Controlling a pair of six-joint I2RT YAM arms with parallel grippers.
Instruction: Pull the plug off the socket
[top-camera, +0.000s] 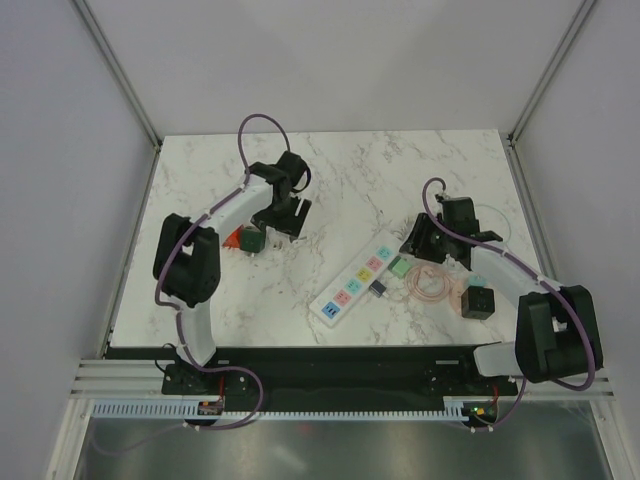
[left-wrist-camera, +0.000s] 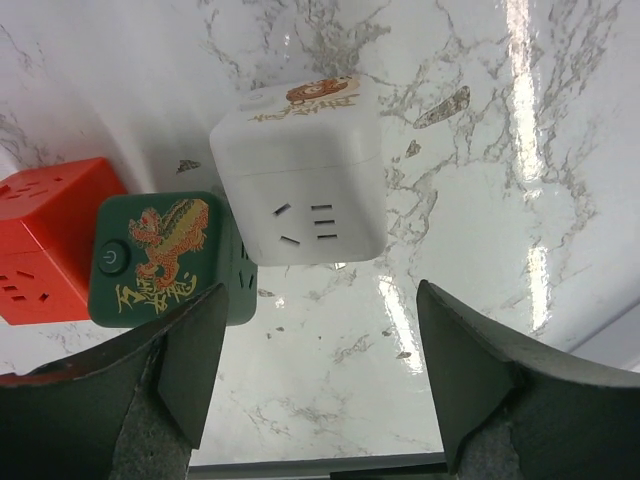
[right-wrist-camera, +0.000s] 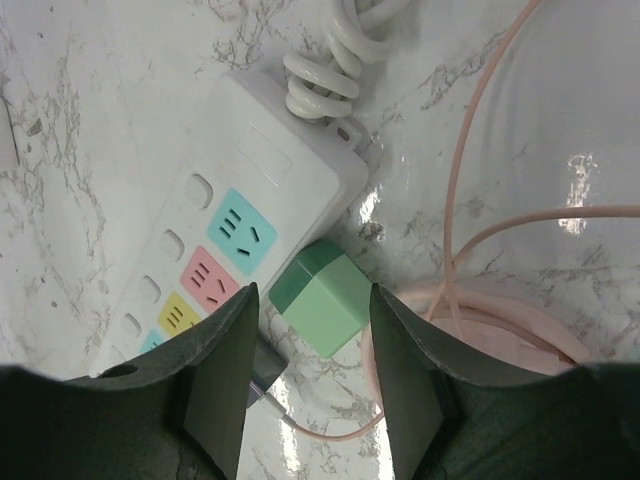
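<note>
The socket (top-camera: 358, 280) is a long white power strip lying diagonally mid-table, with teal, pink and yellow outlet labels showing on the socket (right-wrist-camera: 250, 190) in the right wrist view. No outlet that I can see has anything in it. A mint-green plug (right-wrist-camera: 325, 300) sits on the table against the strip's long edge; from above the plug (top-camera: 397, 267) is on its right side. My right gripper (right-wrist-camera: 312, 295) hovers above the plug, open. My left gripper (left-wrist-camera: 320, 300) hangs open over bare marble, far left of the strip.
A white cube socket (left-wrist-camera: 300, 170), a dark green one (left-wrist-camera: 160, 255) and a red one (left-wrist-camera: 45, 235) cluster ahead of the left gripper (top-camera: 285, 222). A grey connector (right-wrist-camera: 262, 362) on a coiled pink cable (top-camera: 432, 285), the strip's white cord (right-wrist-camera: 325, 75) and a dark cube (top-camera: 478, 300) lie near the right gripper (top-camera: 415, 245).
</note>
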